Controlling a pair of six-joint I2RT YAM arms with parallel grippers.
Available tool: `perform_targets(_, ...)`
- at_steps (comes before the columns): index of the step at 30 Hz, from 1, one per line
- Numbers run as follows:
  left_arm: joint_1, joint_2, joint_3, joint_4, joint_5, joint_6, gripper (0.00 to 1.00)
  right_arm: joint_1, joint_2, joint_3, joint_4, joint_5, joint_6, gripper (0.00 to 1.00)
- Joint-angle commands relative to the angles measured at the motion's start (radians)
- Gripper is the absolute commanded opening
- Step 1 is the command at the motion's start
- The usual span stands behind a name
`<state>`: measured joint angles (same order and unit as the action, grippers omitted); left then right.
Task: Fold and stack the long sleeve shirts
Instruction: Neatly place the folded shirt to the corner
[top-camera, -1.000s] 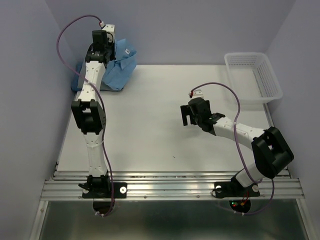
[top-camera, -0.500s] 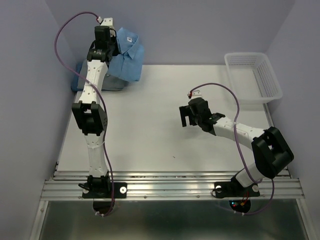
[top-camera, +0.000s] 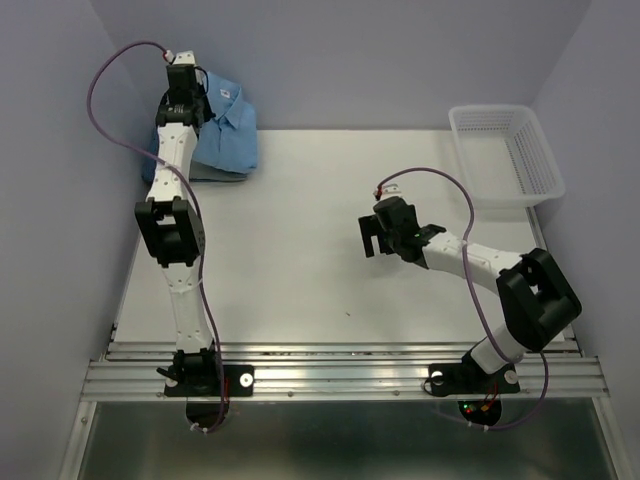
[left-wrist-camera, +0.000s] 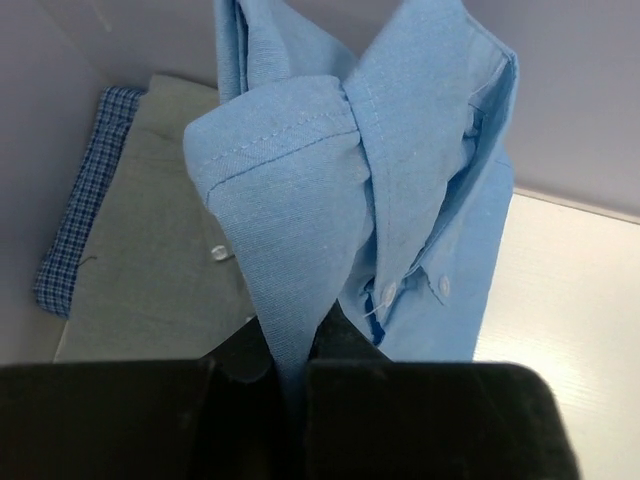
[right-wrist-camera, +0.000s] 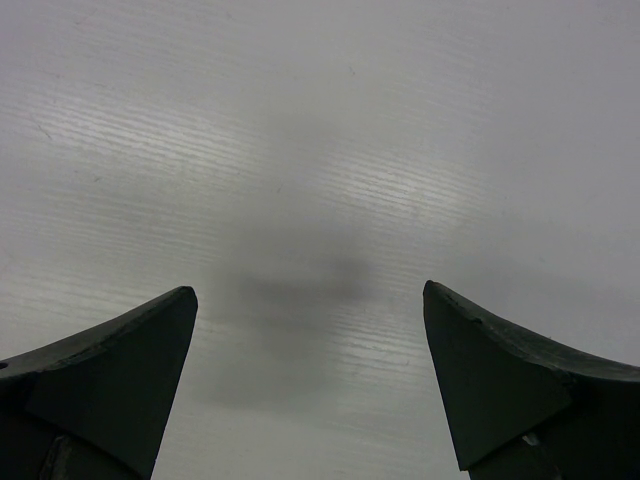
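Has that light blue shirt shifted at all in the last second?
Yes. Gripped by the left pincer, the light blue shirt has swung left, farther from the white basket.

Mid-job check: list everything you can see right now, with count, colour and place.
light blue shirt: 1, light blue, far-left corner, over the grey shirt
grey shirt: 1, grey, flat under it
checked shirt: 1, dark blue check, edge showing beside the grey shirt
basket: 1, white mesh, far-right corner
table: 1, white
left gripper: 1, black, shut on the light blue shirt
right gripper: 1, black, open, over the table right of centre
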<state>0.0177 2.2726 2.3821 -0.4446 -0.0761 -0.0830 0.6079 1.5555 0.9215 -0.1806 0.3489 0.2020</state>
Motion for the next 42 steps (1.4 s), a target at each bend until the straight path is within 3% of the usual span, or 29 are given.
perform_targets(1, 0.070, 0.030, 0.009, 0.075, -0.013, -0.029, 0.00, -0.007, 0.020, 0.057, -0.013, 0.045, -0.006, 1.00)
perform_targets(4, 0.083, 0.070, 0.016, 0.086, -0.036, -0.011, 0.00, -0.007, 0.028, 0.063, -0.014, 0.042, -0.007, 1.00)
perform_targets(8, 0.087, 0.116, 0.017, 0.159, -0.215, 0.015, 0.00, -0.007, 0.055, 0.076, -0.030, 0.038, -0.009, 1.00)
perform_targets(12, 0.110, 0.163, 0.080, 0.172, -0.209, 0.037, 0.01, -0.007, 0.078, 0.086, -0.034, 0.047, -0.007, 1.00)
perform_targets(14, 0.120, 0.166, 0.077, 0.210, -0.218, 0.023, 0.16, -0.007, 0.087, 0.092, -0.040, 0.041, -0.006, 1.00)
perform_targets(18, 0.139, 0.192, 0.116, 0.291, -0.202, 0.025, 0.17, -0.007, 0.109, 0.109, -0.051, 0.030, -0.001, 1.00)
perform_targets(20, 0.139, 0.208, 0.141, 0.322, -0.200, 0.031, 0.45, -0.007, 0.123, 0.119, -0.066, 0.025, 0.000, 1.00)
perform_targets(22, 0.139, 0.215, 0.158, 0.334, -0.203, 0.034, 0.63, -0.007, 0.124, 0.126, -0.082, 0.022, 0.000, 1.00)
perform_targets(23, 0.139, 0.214, 0.158, 0.345, -0.211, 0.037, 0.84, -0.007, 0.123, 0.126, -0.094, 0.024, -0.001, 1.00)
perform_targets(24, 0.139, 0.209, 0.158, 0.346, -0.227, 0.035, 0.92, -0.007, 0.118, 0.125, -0.099, 0.027, -0.001, 1.00)
perform_targets(25, 0.139, 0.199, 0.160, 0.346, -0.267, 0.032, 0.99, -0.007, 0.112, 0.123, -0.111, 0.028, 0.000, 1.00)
perform_targets(29, 0.139, 0.113, 0.149, 0.269, -0.275, -0.001, 0.99, -0.007, 0.066, 0.102, -0.119, 0.027, 0.019, 1.00)
perform_targets(36, 0.103, -0.286, -0.111, 0.158, -0.142, -0.135, 0.99, -0.007, -0.118, 0.017, -0.094, 0.114, 0.157, 1.00)
perform_targets(39, 0.035, -0.555, -0.412, 0.187, -0.218, -0.258, 0.99, -0.007, -0.233, -0.052, -0.091, 0.153, 0.276, 1.00)
perform_targets(42, -0.166, -0.895, -0.848, 0.219, -0.354, -0.364, 0.99, -0.007, -0.372, -0.137, -0.079, 0.192, 0.336, 1.00)
